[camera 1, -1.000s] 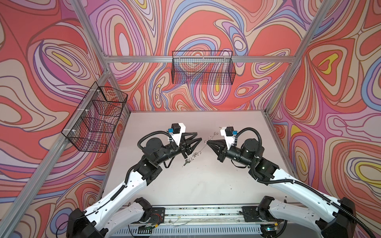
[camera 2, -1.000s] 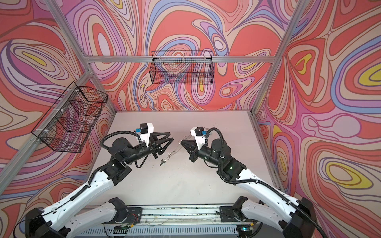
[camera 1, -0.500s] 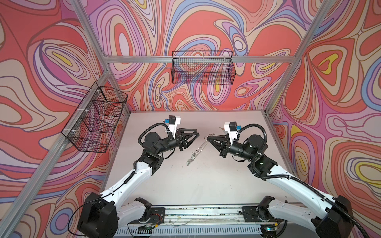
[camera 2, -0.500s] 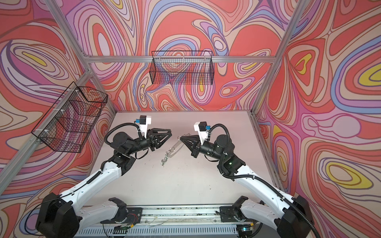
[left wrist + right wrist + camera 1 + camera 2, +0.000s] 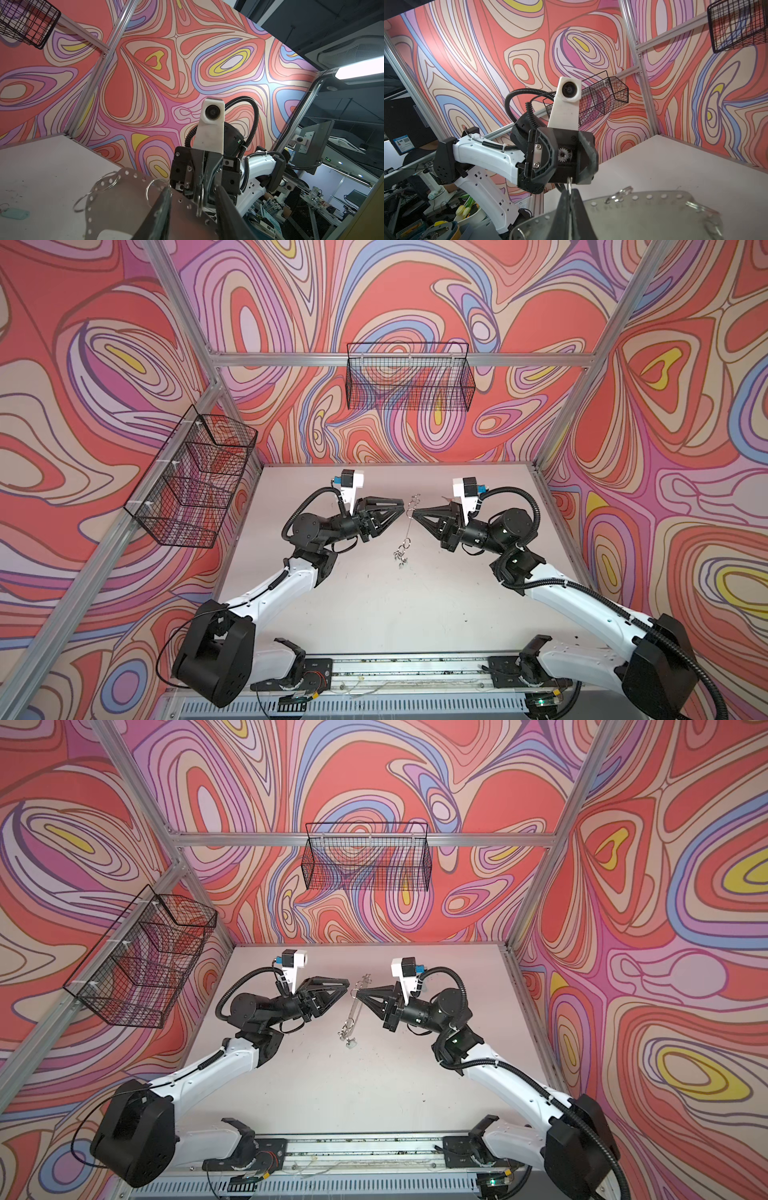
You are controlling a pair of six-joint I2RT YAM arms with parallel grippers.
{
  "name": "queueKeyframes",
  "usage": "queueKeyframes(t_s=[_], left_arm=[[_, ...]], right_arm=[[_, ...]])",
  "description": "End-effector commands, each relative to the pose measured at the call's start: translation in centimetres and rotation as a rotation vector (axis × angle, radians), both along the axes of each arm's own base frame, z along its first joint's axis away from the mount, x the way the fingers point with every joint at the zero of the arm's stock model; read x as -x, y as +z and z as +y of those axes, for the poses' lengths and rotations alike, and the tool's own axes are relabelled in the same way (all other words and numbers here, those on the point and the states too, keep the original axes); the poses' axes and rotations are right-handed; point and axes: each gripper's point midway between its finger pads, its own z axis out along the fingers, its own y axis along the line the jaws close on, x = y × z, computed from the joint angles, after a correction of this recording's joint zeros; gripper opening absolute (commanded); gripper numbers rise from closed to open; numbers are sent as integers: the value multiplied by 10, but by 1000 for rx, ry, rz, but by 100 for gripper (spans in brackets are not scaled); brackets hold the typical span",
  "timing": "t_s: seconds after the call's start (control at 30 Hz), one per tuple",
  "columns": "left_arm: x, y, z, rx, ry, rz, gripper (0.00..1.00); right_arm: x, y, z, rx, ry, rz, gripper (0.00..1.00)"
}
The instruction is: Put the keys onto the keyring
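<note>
Firstly, treat the table (image 5: 457, 605) as a resting place only and work in the air above it. Rely on the right pincer (image 5: 417, 512), closed hard on the rim of the keyring (image 5: 124, 207), to present that plate edge-up just ahead of the left pincer (image 5: 402, 507). Use the left pincer, jaws part-spread and empty, for fetching. Wait out any sway in the keyring's lower end, hanging well below both pincers. Go next, probably, for the keyring, held up in the right pincer. Pinch the thin ring, not the mint tag. Aim for a free wire loop (image 5: 619, 193) just beside the right pincer's tips.
</note>
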Motion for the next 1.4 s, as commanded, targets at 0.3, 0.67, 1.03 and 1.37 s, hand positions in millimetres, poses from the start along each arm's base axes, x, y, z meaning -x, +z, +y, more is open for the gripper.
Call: queueKeyframes(t_s=[0.3, 0.67, 1.03, 1.37], left_arm=[[25, 15, -5, 19, -65, -88, 32], [39, 23, -8, 34, -117, -118, 19], [48, 30, -8, 40, -137, -142, 7], [53, 37, -5, 50, -135, -165, 14]], right_arm=[[7, 30, 1, -70, 58, -66, 0], [1, 23, 1, -61, 48, -48, 0], [-4, 11, 3, -35, 45, -30, 0], [-11, -2, 3, -9, 34, -3, 0]])
